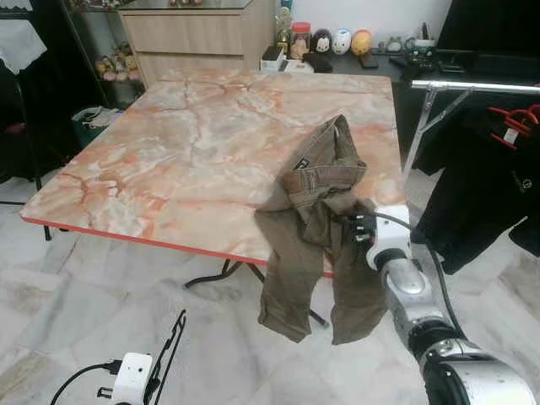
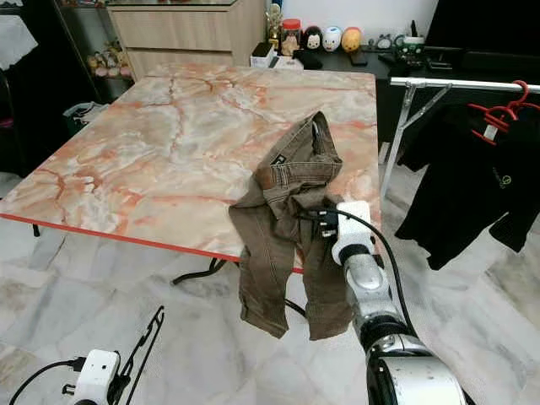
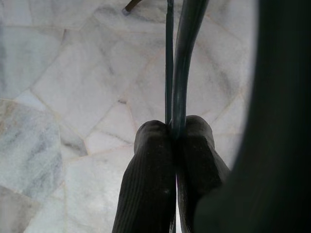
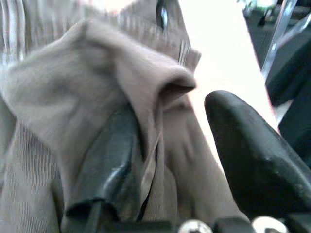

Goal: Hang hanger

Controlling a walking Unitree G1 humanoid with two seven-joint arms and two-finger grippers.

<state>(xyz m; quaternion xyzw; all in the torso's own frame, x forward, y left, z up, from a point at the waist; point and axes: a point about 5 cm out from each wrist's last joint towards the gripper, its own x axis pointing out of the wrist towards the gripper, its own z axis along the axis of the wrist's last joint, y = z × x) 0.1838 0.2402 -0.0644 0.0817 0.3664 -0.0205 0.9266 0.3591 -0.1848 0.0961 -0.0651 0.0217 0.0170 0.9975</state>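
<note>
Brown trousers (image 1: 316, 181) lie at the near right edge of the marble table (image 1: 186, 152), their legs hanging over the edge toward the floor. My right gripper (image 4: 172, 104) is at the trousers' waist part and stands open, with a fold of the cloth between its fingers (image 4: 252, 145). Low on the left, my left gripper (image 3: 174, 128) is shut on a thin black hanger (image 1: 171, 346), which sticks up above the floor. A silver clothes rail (image 1: 472, 86) stands to the right of the table.
On the rail hang a red hanger (image 1: 515, 122) and a black garment (image 1: 481, 186). A wooden cabinet (image 1: 194, 38) and a dark shelf with figurines (image 1: 342, 42) stand behind the table. Marble floor (image 1: 84, 295) lies before me.
</note>
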